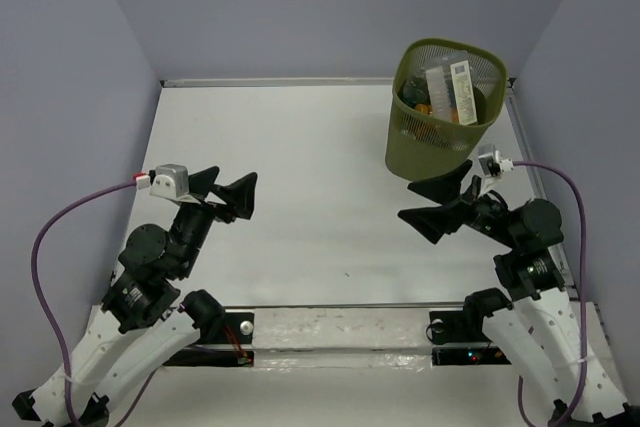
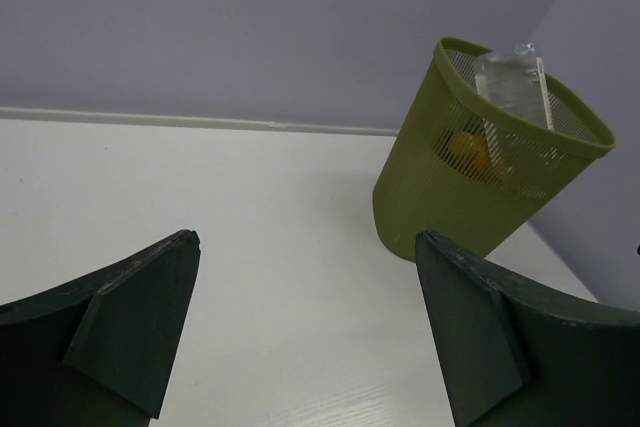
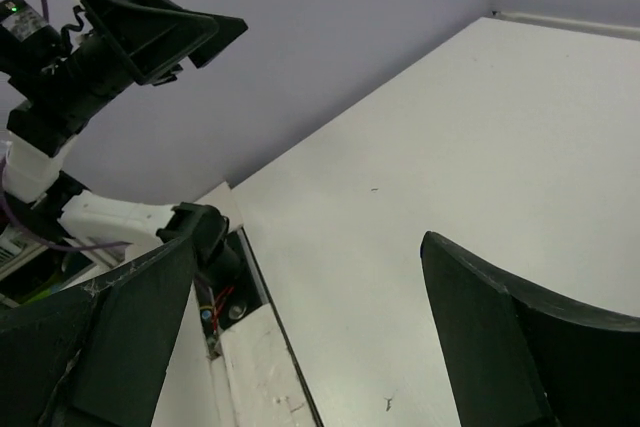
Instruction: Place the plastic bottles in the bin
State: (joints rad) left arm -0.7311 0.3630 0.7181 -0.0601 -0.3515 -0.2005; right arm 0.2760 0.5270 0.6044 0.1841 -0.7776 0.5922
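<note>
The olive-green mesh bin (image 1: 440, 142) stands at the back right of the table and also shows in the left wrist view (image 2: 470, 197). Several plastic bottles (image 1: 450, 90) lie inside it, clear ones and an orange one (image 2: 470, 147). No bottle lies on the table. My left gripper (image 1: 232, 194) is open and empty at the left middle, pointing toward the bin (image 2: 305, 322). My right gripper (image 1: 428, 205) is open and empty just in front of the bin, pointing left (image 3: 305, 332).
The white table (image 1: 310, 177) is walled by pale purple panels at the back and sides. The left arm (image 3: 110, 37) shows in the right wrist view. A clear strip and the arm bases (image 1: 330, 332) run along the near edge.
</note>
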